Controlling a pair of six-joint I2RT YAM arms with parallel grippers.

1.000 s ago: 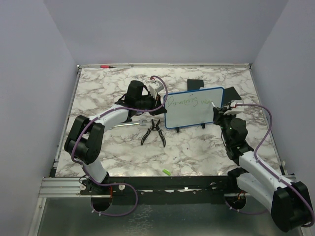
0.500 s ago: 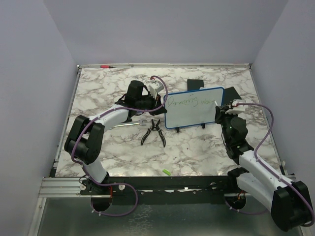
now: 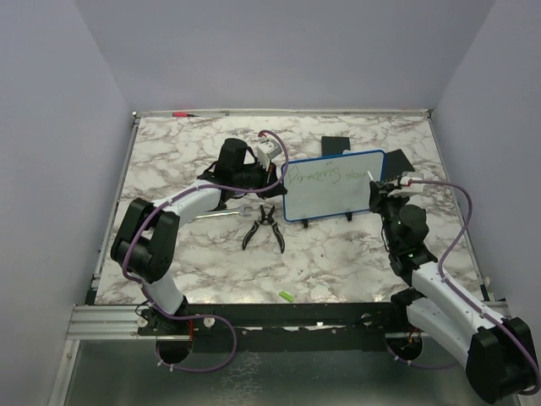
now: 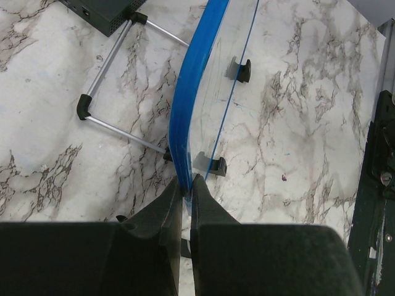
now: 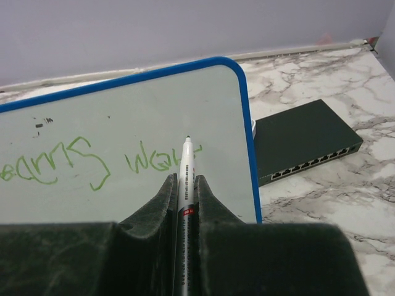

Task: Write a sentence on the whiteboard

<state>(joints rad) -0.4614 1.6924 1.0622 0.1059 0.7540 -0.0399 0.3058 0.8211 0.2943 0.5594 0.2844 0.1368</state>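
The whiteboard (image 3: 331, 190) stands tilted up on the marble table, a white board with a blue frame. My left gripper (image 3: 275, 174) is shut on its left edge, and in the left wrist view the fingertips (image 4: 187, 182) pinch the blue frame (image 4: 184, 117). My right gripper (image 5: 186, 180) is shut on a white marker (image 5: 186, 161). The marker's tip is by the end of the last green word (image 5: 151, 161) near the board's right edge (image 5: 248, 135). The sentence (image 3: 325, 176) runs as green scrawl along the board's top part. I cannot tell whether the tip touches.
Black pliers (image 3: 264, 227) lie in front of the board's left end, with a metal wrench (image 3: 221, 214) beside them. A black network switch (image 5: 305, 139) lies behind the board's right side and another dark box (image 3: 336, 145) sits behind it. A small green cap (image 3: 286, 295) lies near the front edge.
My right gripper has shifted slightly along the board's right end with the marker, and the last green word has grown a little. The left arm has not moved.
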